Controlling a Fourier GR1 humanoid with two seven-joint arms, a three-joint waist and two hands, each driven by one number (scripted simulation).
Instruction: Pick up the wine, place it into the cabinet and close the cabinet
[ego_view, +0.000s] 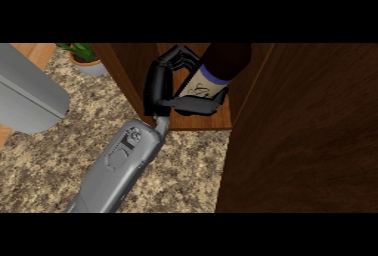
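The wine bottle (215, 75) is dark, with a white label and a blue band. It stands tilted inside the open wooden cabinet (133, 75), over the shelf floor (199, 121). My left hand (164, 80) is shut on it: the fingers curl over the bottle's left side and the thumb presses beneath the label. The bottle's upper part fades into the dark cabinet interior. The grey left forearm (122, 165) runs up from the lower edge to the cabinet mouth. My right hand does not show.
The open cabinet door (303, 130) is a large dark wood panel filling the right side. A potted green plant (85, 59) stands at the top left on the speckled counter (52, 160). A big grey rounded shape (29, 92) covers the left edge.
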